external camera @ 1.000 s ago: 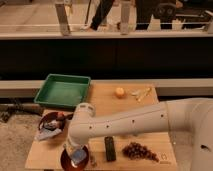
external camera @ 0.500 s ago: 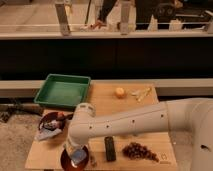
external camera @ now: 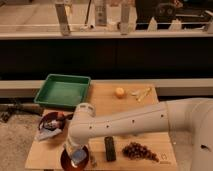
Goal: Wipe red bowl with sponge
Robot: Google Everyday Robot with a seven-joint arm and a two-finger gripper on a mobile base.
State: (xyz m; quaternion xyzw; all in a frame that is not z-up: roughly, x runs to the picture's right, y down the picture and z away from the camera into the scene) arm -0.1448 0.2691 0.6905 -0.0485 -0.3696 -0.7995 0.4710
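Observation:
The red bowl (external camera: pixel 71 161) sits at the front left edge of the wooden table (external camera: pixel 127 107). My gripper (external camera: pixel 79 156) hangs straight down over the bowl at the end of the white arm (external camera: pixel 135 120). A pale blue-white piece, likely the sponge (external camera: pixel 77 159), shows against the bowl at the gripper's tip. The fingers are largely hidden by the wrist.
A green tray (external camera: pixel 62 91) stands at the back left. A crumpled snack bag (external camera: pixel 51 125) lies left of the arm. A dark rectangular bar (external camera: pixel 109 148) and a bunch of dark grapes (external camera: pixel 139 150) lie at the front. An orange fruit (external camera: pixel 119 92) and pale wrapper (external camera: pixel 141 93) lie at the back.

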